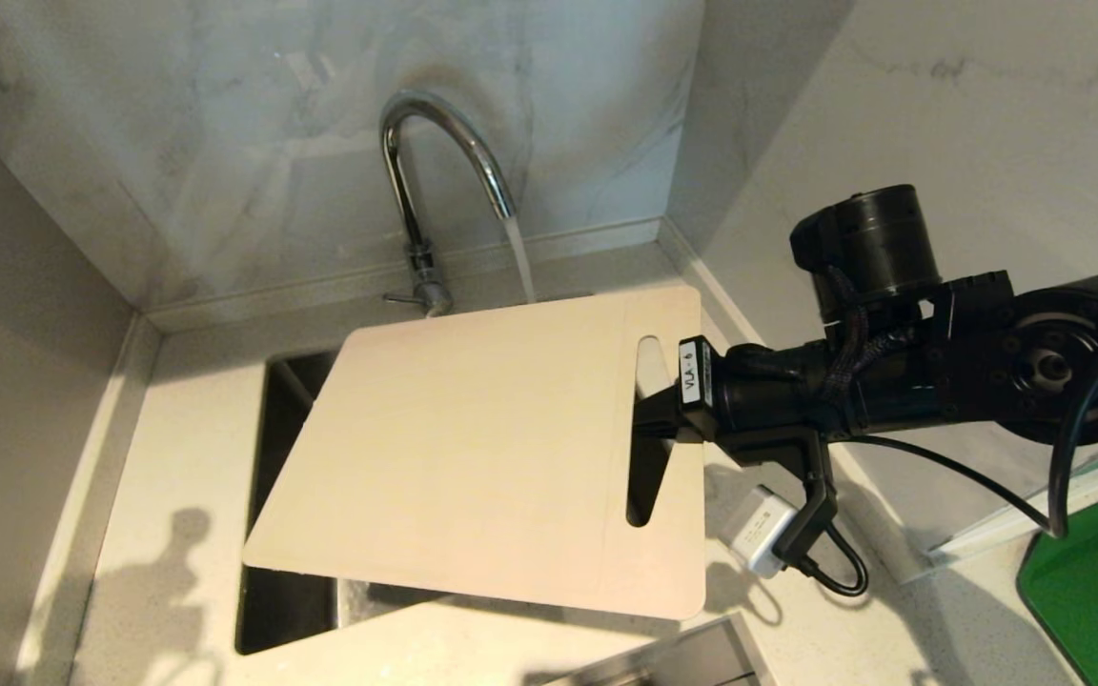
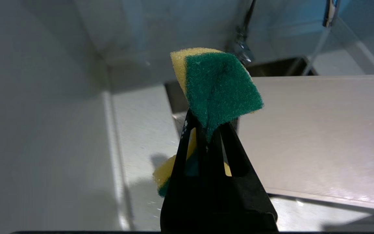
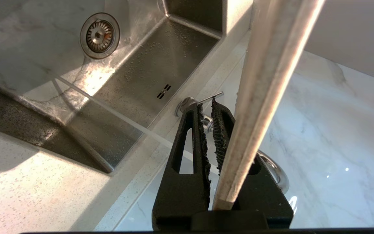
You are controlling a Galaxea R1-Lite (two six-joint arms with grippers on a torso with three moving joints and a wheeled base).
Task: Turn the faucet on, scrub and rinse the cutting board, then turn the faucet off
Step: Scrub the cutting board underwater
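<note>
The pale speckled worktop (image 1: 177, 457) wraps around a steel sink (image 3: 135, 81) set in a corner of marble-look wall. The drain (image 3: 99, 35) sits in the sink floor, which is beaded with drops.

The board (image 1: 482, 457) is held tilted over the sink, covering most of the basin in the head view, its slot handle (image 1: 646, 429) on the right side. The right claw (image 1: 665, 419) reaches in from the right and pinches the board at the edge by the slot; in the right wrist view the board's edge (image 3: 265, 97) runs between the two fingers (image 3: 187, 152), which are clamped on it.

The faucet (image 1: 425, 162) rises at the back of the sink, its arched spout above the board's far edge. Water (image 1: 522, 262) runs from the spout and passes behind that edge. The thin lever (image 1: 404, 299) sticks out at the faucet's base.

At the lower right a dark green board (image 1: 1097, 591) lies on the worktop.

The left claw (image 2: 208, 130), seen only in its own wrist view, is pressed tight on a sponge (image 2: 219, 87), green scrub face toward the camera, yellow foam behind. It hangs well away from the board, not touching it
</note>
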